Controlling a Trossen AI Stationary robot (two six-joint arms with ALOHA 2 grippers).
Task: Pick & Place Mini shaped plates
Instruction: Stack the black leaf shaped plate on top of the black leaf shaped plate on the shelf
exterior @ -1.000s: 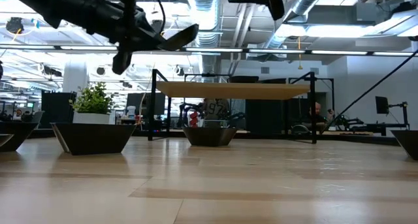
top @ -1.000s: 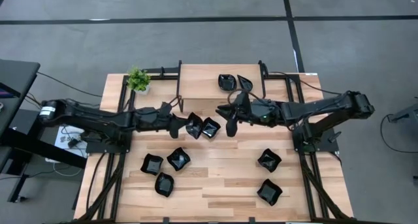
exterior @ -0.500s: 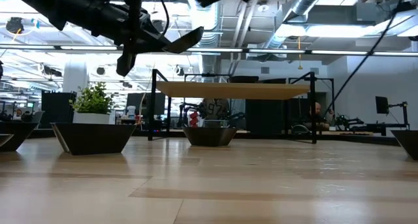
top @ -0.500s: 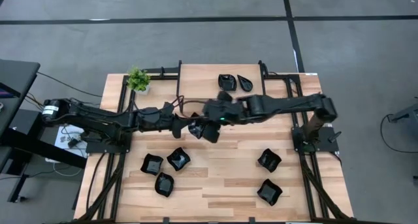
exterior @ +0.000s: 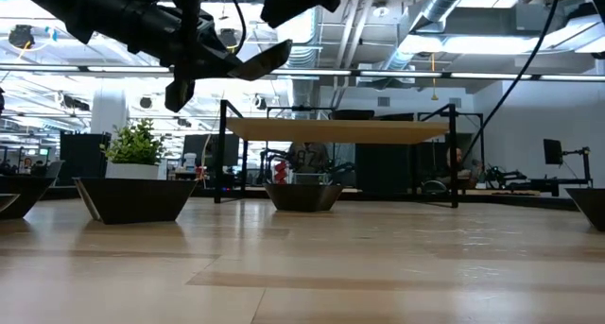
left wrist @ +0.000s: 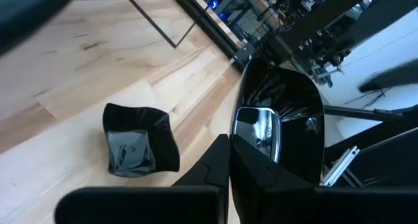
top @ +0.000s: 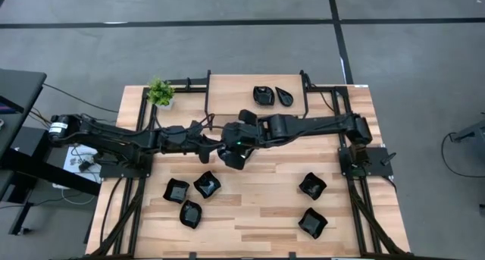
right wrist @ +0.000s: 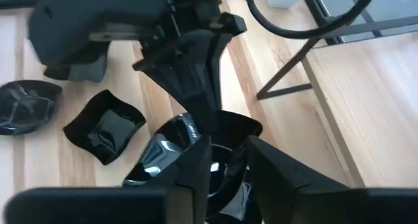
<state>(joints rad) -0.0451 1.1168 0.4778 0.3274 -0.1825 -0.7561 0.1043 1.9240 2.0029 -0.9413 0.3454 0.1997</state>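
Overhead, right pincer [top: 231,155] hides held plate [left wrist: 287,116]; grip unclear.

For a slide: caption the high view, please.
Left gripper holds a mini plate aloft mid-table as the right gripper closes in.

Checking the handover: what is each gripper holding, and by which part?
The left gripper is shut on a black plate's rim, holding it up off the table. The right gripper straddles that plate's opposite rim; whether it grips cannot be told.

Bright, even light; blurred wrist foregrounds
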